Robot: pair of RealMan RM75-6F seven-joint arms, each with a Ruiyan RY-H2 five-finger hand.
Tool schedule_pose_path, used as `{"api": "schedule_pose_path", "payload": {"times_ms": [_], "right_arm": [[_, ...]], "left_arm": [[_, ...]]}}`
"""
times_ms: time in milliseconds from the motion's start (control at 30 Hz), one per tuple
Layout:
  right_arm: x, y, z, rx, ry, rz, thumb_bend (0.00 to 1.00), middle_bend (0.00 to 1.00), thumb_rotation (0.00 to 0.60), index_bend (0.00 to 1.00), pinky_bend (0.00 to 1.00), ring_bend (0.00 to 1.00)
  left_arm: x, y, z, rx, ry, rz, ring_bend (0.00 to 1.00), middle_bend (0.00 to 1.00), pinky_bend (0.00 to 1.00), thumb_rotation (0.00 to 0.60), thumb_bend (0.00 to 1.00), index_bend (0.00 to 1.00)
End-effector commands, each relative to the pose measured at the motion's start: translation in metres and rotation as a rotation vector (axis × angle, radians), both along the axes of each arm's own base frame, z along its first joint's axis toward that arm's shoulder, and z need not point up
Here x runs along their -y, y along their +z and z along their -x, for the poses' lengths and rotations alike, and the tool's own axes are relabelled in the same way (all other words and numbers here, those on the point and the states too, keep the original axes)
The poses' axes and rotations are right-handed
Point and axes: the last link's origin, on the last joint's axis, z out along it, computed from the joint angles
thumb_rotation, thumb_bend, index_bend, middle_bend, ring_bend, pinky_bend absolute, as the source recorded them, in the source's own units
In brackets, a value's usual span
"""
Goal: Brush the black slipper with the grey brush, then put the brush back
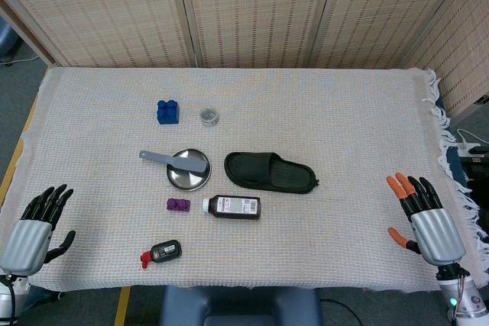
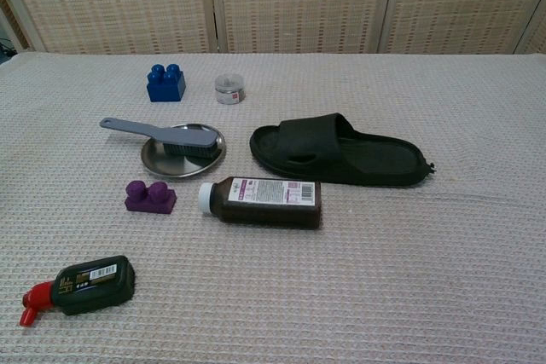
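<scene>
The black slipper [image 1: 270, 172] [image 2: 338, 152] lies flat near the table's middle, toe end to the left. The grey brush [image 1: 176, 161] [image 2: 163, 133] rests across a round metal dish [image 1: 188, 178] [image 2: 183, 158], its handle sticking out to the left. My left hand [image 1: 34, 228] hovers at the near left corner, open, fingers apart, holding nothing. My right hand [image 1: 425, 217], with orange fingertips, sits at the near right edge, also open and empty. Neither hand shows in the chest view.
A dark brown bottle [image 1: 233, 206] [image 2: 264, 202] lies just in front of the slipper. A purple block [image 1: 178, 204] [image 2: 150, 197], a blue block [image 1: 167, 111] [image 2: 165, 83], a small clear jar [image 1: 208, 116] [image 2: 229, 89] and a black tube with red cap [image 1: 161, 253] [image 2: 81, 286] are scattered around.
</scene>
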Motion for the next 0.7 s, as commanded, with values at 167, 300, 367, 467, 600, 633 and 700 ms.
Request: {"api": "schedule_pose_path", "payload": {"times_ms": [167, 300, 367, 467, 600, 633, 700], "right_arm": [[-0.001, -0.002, 0.001, 0.004, -0.006, -0.024, 0.10, 0.00, 0.600, 0.00, 0.00, 0.00], [-0.001, 0.000, 0.001, 0.009, 0.000, -0.018, 0.10, 0.00, 0.600, 0.00, 0.00, 0.00], [-0.001, 0.000, 0.001, 0.008, -0.001, -0.022, 0.10, 0.00, 0.600, 0.00, 0.00, 0.00], [0.001, -0.001, 0.002, 0.002, -0.008, -0.020, 0.10, 0.00, 0.600, 0.00, 0.00, 0.00], [0.003, -0.001, 0.004, -0.006, -0.027, -0.021, 0.10, 0.00, 0.600, 0.00, 0.00, 0.00], [0.004, -0.001, 0.005, -0.009, -0.032, -0.018, 0.10, 0.00, 0.600, 0.00, 0.00, 0.00], [0.006, -0.001, 0.007, -0.012, -0.040, -0.018, 0.10, 0.00, 0.600, 0.00, 0.00, 0.00]], "left_arm": [[-0.006, -0.013, -0.002, 0.023, 0.014, 0.055, 0.00, 0.00, 0.17, 0.600, 0.37, 0.00], [-0.022, -0.030, -0.016, 0.009, -0.027, 0.131, 0.18, 0.01, 0.48, 0.600, 0.39, 0.00], [-0.037, -0.042, -0.030, -0.007, -0.066, 0.162, 0.33, 0.04, 0.65, 0.600, 0.40, 0.02], [-0.060, -0.059, -0.051, -0.033, -0.106, 0.205, 0.50, 0.10, 0.80, 0.600, 0.39, 0.06], [-0.088, -0.084, -0.079, -0.062, -0.137, 0.263, 0.55, 0.13, 0.86, 0.600, 0.39, 0.08], [-0.096, -0.092, -0.087, -0.082, -0.150, 0.269, 0.56, 0.13, 0.86, 0.600, 0.39, 0.08], [-0.107, -0.104, -0.098, -0.108, -0.166, 0.272, 0.58, 0.13, 0.88, 0.600, 0.39, 0.09]]}}
